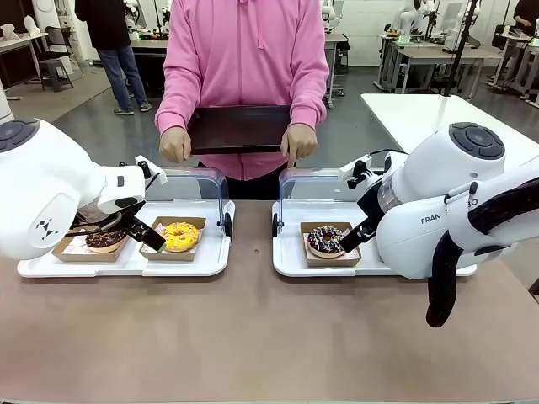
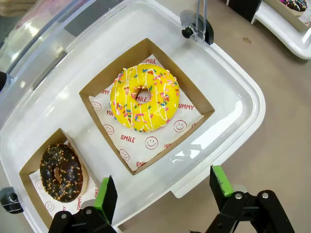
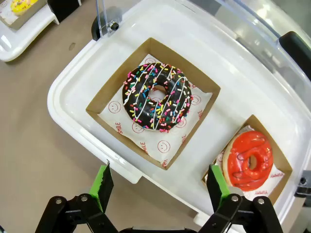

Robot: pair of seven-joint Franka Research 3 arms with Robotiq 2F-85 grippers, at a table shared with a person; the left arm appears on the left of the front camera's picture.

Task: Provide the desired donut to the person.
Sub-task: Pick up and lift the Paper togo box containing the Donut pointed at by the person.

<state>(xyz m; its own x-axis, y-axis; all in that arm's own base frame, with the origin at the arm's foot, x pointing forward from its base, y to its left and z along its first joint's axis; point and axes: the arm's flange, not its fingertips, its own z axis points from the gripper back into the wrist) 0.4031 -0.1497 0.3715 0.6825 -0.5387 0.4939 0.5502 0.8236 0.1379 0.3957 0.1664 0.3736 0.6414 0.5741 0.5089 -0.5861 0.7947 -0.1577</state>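
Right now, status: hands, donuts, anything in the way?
Left hand open, empty, facing yellow donut. Right hand open, empty, facing sprinkled chocolate donut. Person holds dark tray. Both lids up, nothing blocking.

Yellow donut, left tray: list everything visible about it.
The yellow donut is a whole ring with glossy yellow icing, thin white drizzle lines and rainbow sprinkles. It lies flat on white paper printed SMILE and YUMMY, inside an open brown cardboard box. The box sits on the white tray, beside a chocolate donut in its own box. The left gripper hangs open near the box, not touching the donut.
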